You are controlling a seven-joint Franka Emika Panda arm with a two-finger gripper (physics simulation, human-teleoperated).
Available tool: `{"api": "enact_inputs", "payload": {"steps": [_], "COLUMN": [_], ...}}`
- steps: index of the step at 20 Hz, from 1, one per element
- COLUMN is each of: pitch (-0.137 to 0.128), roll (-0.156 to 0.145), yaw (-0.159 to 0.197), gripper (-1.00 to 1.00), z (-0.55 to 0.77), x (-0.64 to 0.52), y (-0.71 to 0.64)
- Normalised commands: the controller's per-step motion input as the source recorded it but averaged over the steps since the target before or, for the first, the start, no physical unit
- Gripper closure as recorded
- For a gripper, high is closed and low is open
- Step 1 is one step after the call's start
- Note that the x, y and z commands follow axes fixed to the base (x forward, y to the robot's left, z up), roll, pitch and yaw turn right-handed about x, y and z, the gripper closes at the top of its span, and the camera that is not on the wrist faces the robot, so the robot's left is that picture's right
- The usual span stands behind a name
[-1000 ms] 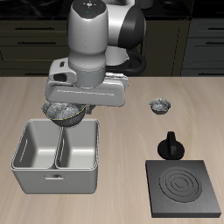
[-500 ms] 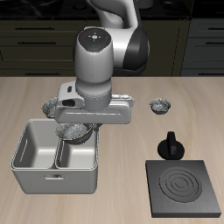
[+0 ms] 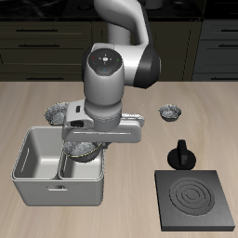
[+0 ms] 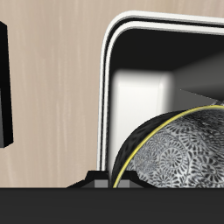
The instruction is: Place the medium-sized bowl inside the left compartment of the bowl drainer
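Observation:
My gripper [image 3: 85, 139] is shut on the rim of the medium-sized bowl [image 3: 81, 149], a grey metallic bowl with a speckled inside. I hold it tilted just over the left compartment [image 3: 85, 168] of the bowl drainer [image 3: 56, 191], partly below the rim. In the wrist view the bowl [image 4: 179, 153] fills the space by my gripper [image 4: 112, 180], with the compartment's pale wall [image 4: 144, 96] and the drainer's rim [image 4: 108, 79] behind it. The drainer's other compartment [image 3: 37, 158] holds nothing.
A grey bowl [image 3: 55, 112] lies just behind the drainer, partly hidden by the arm. Another small grey bowl [image 3: 169, 112] sits far off to the side. A black control knob [image 3: 180, 154] stands beside a black square stove plate [image 3: 195, 200], whose edge also shows in the wrist view [image 4: 4, 87].
The arm has carried the bowl from behind the drainer's back rim forward and down over the left compartment. Nothing else has moved.

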Motion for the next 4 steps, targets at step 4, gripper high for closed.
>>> {"api": "enact_inputs", "payload": {"steps": [4], "pitch": [0.010], "roll": [-0.039], "yaw": [-0.037], "gripper": [-1.00], "z": [-0.13], "x": [-0.06], "y": [-0.12]}}
